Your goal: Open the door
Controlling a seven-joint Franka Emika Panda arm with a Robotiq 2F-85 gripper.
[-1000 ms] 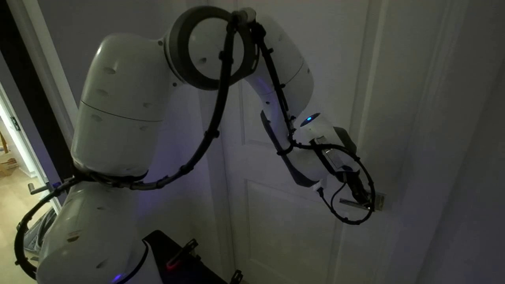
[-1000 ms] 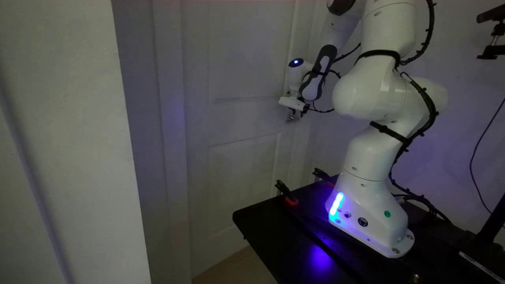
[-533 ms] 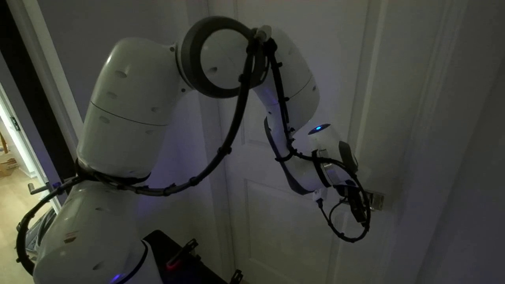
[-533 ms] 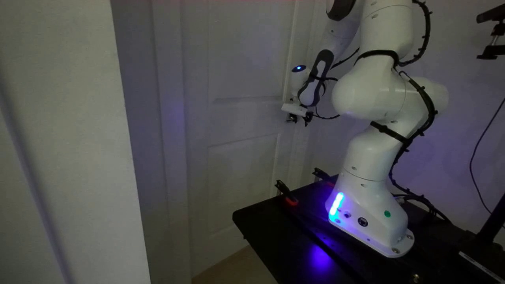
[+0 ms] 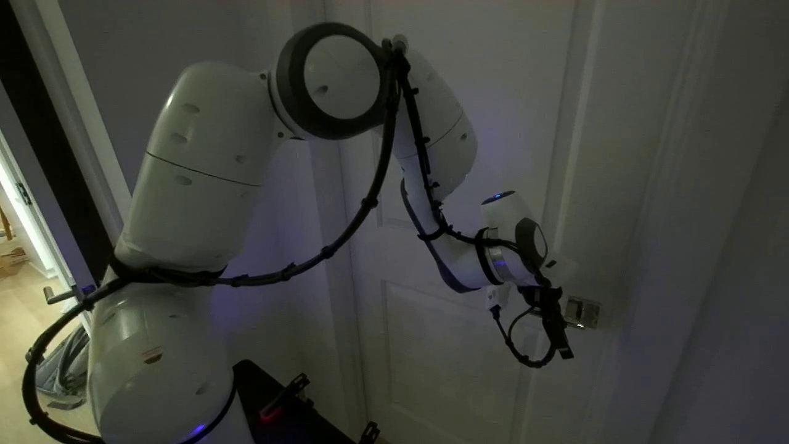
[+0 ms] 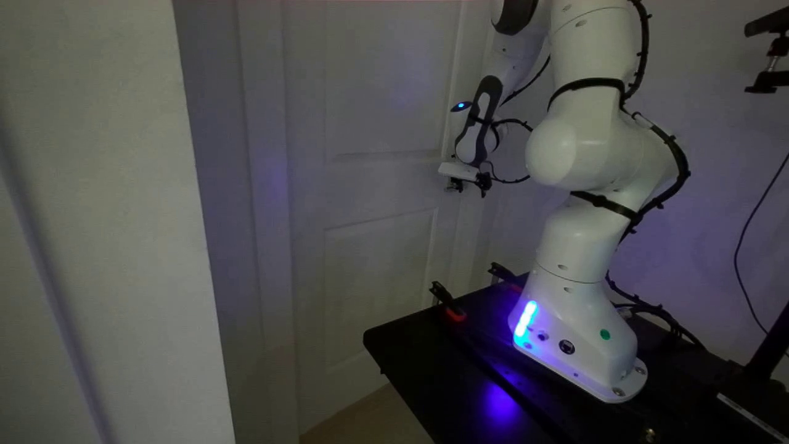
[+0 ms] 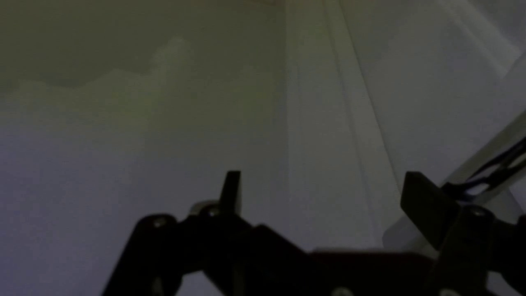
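At the right-hand edge of the door (image 6: 376, 197), as both exterior views show it, sits the lever (image 7: 499, 164) on its handle plate (image 5: 582, 313); the door appears closed in its frame (image 5: 681, 123). My jaws stand wide apart, with nothing held. They hang in front of the lever, close to its plate end, and in an exterior view their tips reach lower than the plate. Wrist view puts the lever mostly to the right of the gap, partly hidden behind the fingertip (image 7: 425, 205) on that side; contact there cannot be determined. Its long axis is roughly level so far as it shows, running from the plate away from the frame, across the door's face. In my assessment the coming move turns on shifting the jaws sideways to the lever, then bridging that axis or bearing down from above; closing as I stand would likely miss it. Clearance is tight past the frame, where the wall (image 5: 755, 283) stands close, and open along the door's face toward its far edge. Noted: the front corner of the worktop (image 6: 419, 357) reaches toward the door and may obstruct a swing my way.
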